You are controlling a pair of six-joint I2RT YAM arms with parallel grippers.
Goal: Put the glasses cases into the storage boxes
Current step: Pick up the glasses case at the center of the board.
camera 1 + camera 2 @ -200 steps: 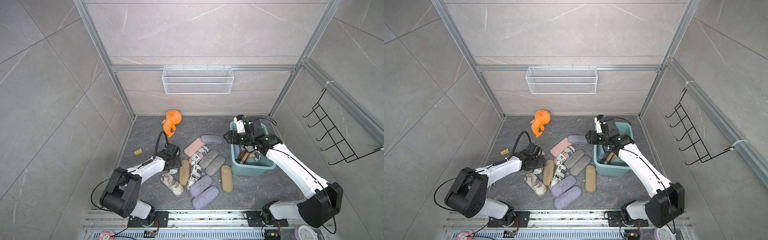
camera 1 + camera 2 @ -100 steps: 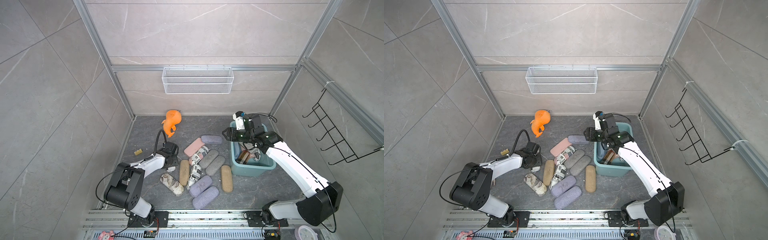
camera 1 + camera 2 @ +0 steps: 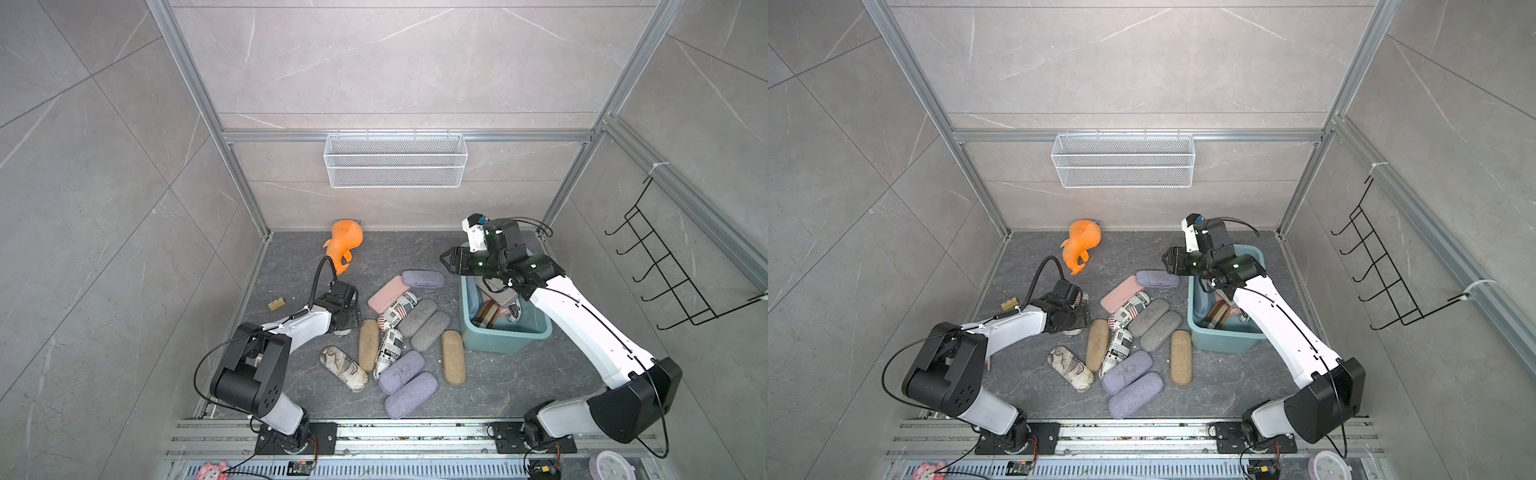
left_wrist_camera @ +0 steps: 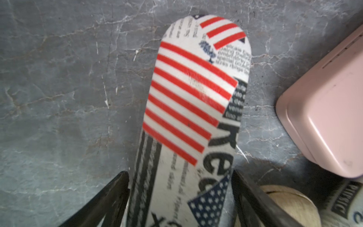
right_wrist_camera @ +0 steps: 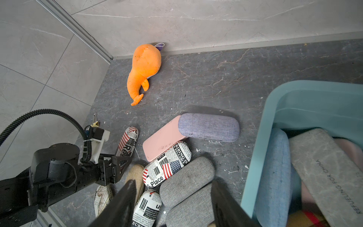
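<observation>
Your left fingers (image 4: 107, 199) straddle the flag case (image 4: 196, 98) near its end, grip unclear; advance to mid-case, then squeeze.

- I note an orange plush toy (image 3: 344, 244) by the back wall (image 3: 395, 95).
- A white wire basket (image 3: 395, 166) hangs on that wall.
- A black hook rack (image 3: 654, 262), side wall (image 3: 715, 124).

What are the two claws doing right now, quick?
Left claw: around the flag-print case; grip cannot be told.
Right claw: open, holding nothing.
</observation>
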